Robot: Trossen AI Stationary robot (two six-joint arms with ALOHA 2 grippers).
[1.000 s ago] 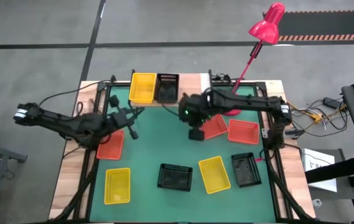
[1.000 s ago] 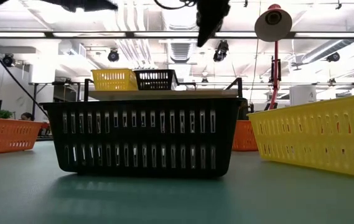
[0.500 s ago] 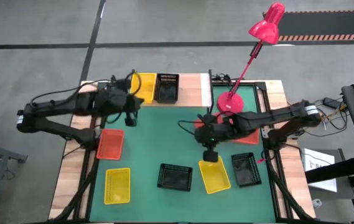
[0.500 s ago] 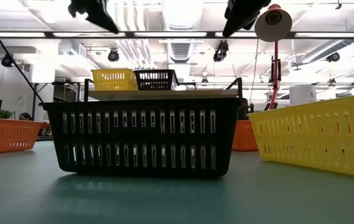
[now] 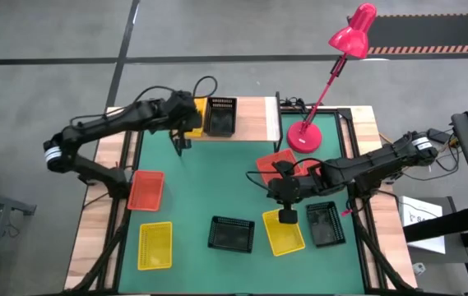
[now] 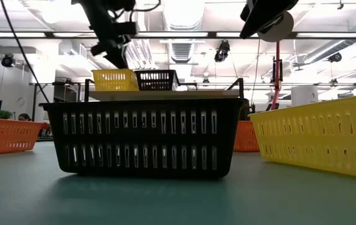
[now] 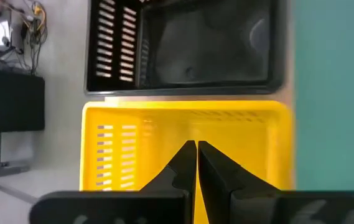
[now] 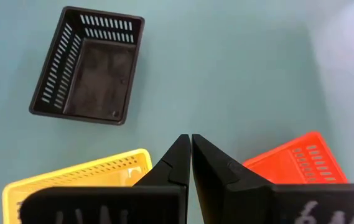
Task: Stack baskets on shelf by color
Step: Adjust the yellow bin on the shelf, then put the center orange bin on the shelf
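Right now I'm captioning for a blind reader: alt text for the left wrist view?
The left end effector, shut, hovers over a yellow plastic mesh basket beside a black plastic mesh basket on the light-wood shelf.

Yellow basket (image 5: 191,115) and black basket (image 5: 221,116) side by side on shelf (image 5: 254,119), others scattered on table

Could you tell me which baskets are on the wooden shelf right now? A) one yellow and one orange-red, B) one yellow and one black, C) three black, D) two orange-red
B: in the high view a yellow basket and a black basket sit side by side on the shelf, and no other basket is on it.
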